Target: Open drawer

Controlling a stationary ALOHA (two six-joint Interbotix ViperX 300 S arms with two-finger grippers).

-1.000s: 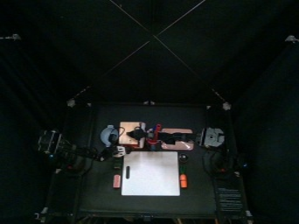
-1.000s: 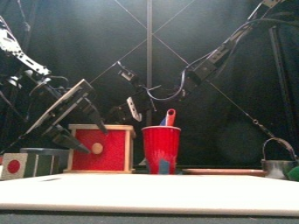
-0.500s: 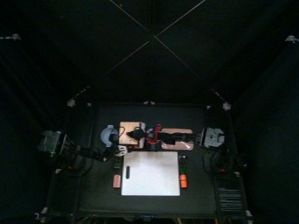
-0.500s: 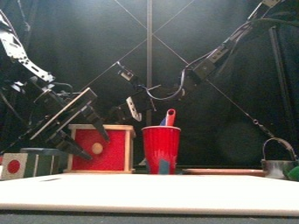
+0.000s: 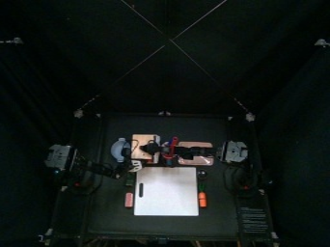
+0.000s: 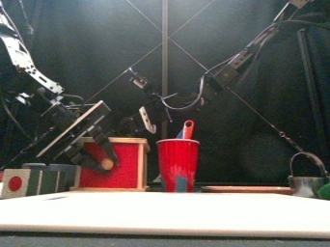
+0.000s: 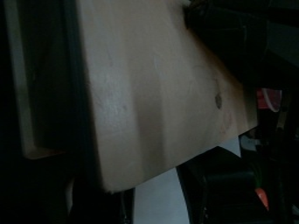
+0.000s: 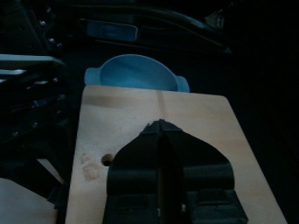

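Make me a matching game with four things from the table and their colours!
Things:
1. cup
2. flat sheet
3. bowl
4. little pot at the far right of the front view

Colours:
A. white
B. blue
C. red
D. shiny grey metal

Right pairs: 1-C, 2-A, 3-B, 4-D
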